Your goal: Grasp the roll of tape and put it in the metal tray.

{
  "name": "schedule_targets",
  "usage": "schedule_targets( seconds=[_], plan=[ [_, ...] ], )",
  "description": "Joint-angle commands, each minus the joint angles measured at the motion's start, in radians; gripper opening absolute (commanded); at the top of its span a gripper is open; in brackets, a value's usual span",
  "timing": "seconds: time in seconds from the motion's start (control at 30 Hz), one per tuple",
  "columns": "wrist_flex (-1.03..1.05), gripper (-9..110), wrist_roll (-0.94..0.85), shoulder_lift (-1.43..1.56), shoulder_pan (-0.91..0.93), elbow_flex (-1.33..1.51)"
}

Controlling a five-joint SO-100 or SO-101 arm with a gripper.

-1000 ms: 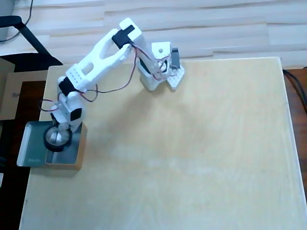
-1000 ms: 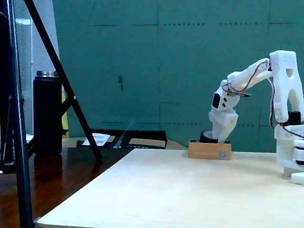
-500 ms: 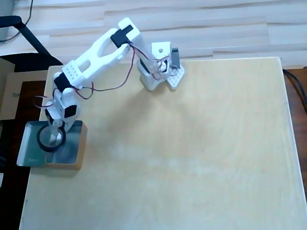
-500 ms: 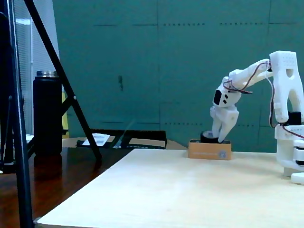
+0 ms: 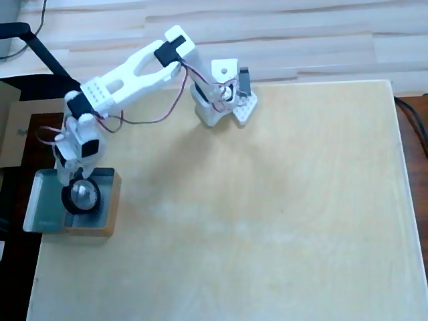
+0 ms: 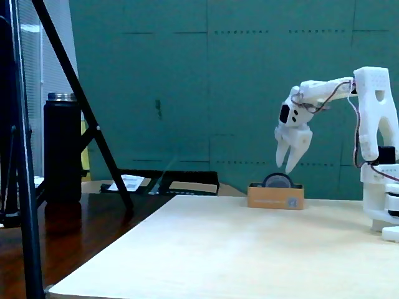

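The roll of tape (image 5: 81,198) is a black ring with a pale centre. It rests tilted inside the metal tray (image 5: 41,208) at the table's left edge in the overhead view. In the fixed view the tape (image 6: 277,180) sticks up above the tray's wall (image 6: 275,197), which looks tan there. My gripper (image 5: 72,178) hangs just above the tape, fingers pointing down. In the fixed view the gripper (image 6: 288,164) is slightly open and holds nothing, with its tips just above the ring.
The arm's base (image 5: 219,100) stands at the table's far edge. A black bottle (image 6: 62,146) and a black tripod leg (image 6: 81,103) stand on the dark side table left of the wooden table (image 5: 267,221).
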Motion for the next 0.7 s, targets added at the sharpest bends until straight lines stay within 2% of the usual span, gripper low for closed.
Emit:
schedule_targets(
  seconds=[0.0,0.17,0.47,0.67],
  plan=[
    [0.11,13,0.006,0.025,0.003,-0.181],
    [0.276,13,0.006,0.025,-0.097,-0.397],
    [0.502,13,0.006,0.025,-0.422,-0.672],
    [0.627,4,0.006,0.025,-0.689,-0.802]
  ],
)
